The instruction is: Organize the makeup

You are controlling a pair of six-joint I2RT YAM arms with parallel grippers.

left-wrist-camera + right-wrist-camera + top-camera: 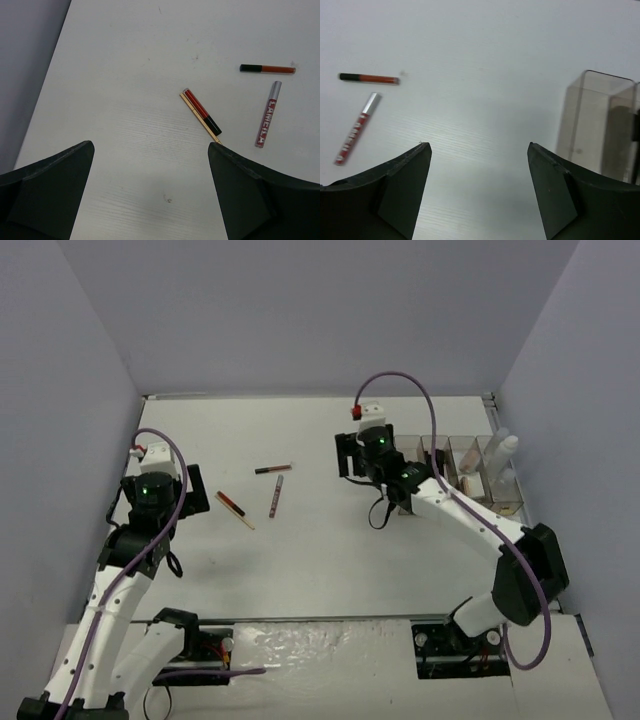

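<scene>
Left gripper [150, 145]: jaws spread wide; nothing between the fingers; only bare table [125, 75] shows in the gap
Nearest to the left gripper: a red tube [201, 111] with a black cap, lying at a slant ahead of the jaws and off to their right side; a tan pencil [216, 138] lies against its length, parallel to it
Pencil's near end: right at the tip of the right-hand finger in the left wrist view; whether they touch, I cannot tell
Farther out from the left gripper: a silver-capped tube [268, 115] with white lettering, apart from the red tube and pencil; beyond it an orange tube [267, 69] with a black end, lying crosswise; neither touches the other
Right gripper [479, 146]: jaws also wide apart; holding nothing; table surface between the fingers
Makeup relative to the right gripper: the orange tube and the silver-capped tube lie well off to the left of its left finger, both flat on the table
Organizer [592, 120]: clear, with smoky walls; just beside the right gripper's right finger; the compartment nearest the gripper looks bare
Top view: the organizer sits at the table's right edge; two white-topped items [503, 455] stand upright in its farther compartments; the four loose pieces lie between the two arms, nearer the left one
</scene>
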